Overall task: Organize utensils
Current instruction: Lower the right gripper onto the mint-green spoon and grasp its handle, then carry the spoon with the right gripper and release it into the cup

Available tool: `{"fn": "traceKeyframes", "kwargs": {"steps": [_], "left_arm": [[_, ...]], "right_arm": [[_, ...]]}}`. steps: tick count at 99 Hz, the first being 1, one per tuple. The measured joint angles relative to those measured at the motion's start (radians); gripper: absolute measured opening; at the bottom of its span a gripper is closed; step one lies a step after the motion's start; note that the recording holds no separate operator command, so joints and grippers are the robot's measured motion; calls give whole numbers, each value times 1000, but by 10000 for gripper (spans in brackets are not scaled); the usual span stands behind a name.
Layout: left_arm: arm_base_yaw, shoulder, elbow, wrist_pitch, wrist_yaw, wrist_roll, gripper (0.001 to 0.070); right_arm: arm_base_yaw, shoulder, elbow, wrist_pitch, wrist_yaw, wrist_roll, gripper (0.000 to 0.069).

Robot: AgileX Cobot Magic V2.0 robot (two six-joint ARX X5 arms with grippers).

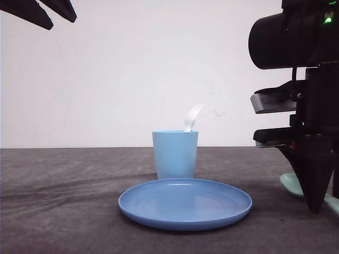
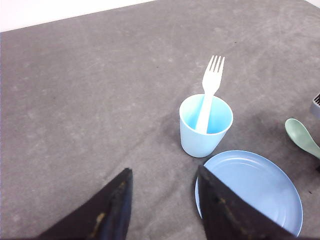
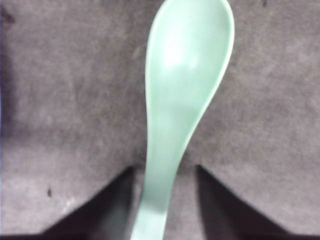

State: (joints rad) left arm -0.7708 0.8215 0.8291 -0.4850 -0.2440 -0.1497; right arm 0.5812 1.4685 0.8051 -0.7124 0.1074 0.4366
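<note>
The white fork (image 1: 193,117) (image 2: 209,92) stands tines up in the light blue cup (image 1: 175,154) (image 2: 205,127). The mint-green spoon (image 3: 185,85) (image 1: 291,184) (image 2: 301,136) lies flat on the grey table, to the right of the plate. My right gripper (image 3: 165,168) (image 1: 314,203) is down at the table and open, its fingers on either side of the spoon's handle with a gap on each side. My left gripper (image 2: 165,170) (image 1: 47,13) is open and empty, held high at the left, above the table short of the cup.
A round blue plate (image 1: 185,203) (image 2: 265,192) lies in front of the cup, close to the spoon's bowl. The grey table (image 1: 63,201) runs back to a white wall.
</note>
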Motion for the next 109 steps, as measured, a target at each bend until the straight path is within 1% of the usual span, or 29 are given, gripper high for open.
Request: {"fn": "traceKeyframes", "kwargs": {"steps": [10, 26, 65, 77, 92, 101, 109], "left_arm": [[0, 0, 0, -1, 0, 0, 240], [0, 0, 0, -2, 0, 0, 240], [0, 0, 0, -26, 0, 0, 240], [0, 0, 0, -30, 0, 0, 240], [0, 0, 0, -30, 0, 0, 240], [0, 0, 0, -29, 0, 0, 240], [0, 0, 0, -27, 0, -2, 240]], "right_arm": [[0, 0, 0, 9, 1, 0, 138], [0, 0, 0, 6, 21, -1, 81], [0, -12, 0, 4, 24, -16, 79], [2, -76, 23, -6, 29, -21, 79], [19, -191, 115, 9, 47, -33, 79], [41, -249, 172, 48, 49, -48, 78], [65, -277, 215, 117, 50, -72, 78]]}}
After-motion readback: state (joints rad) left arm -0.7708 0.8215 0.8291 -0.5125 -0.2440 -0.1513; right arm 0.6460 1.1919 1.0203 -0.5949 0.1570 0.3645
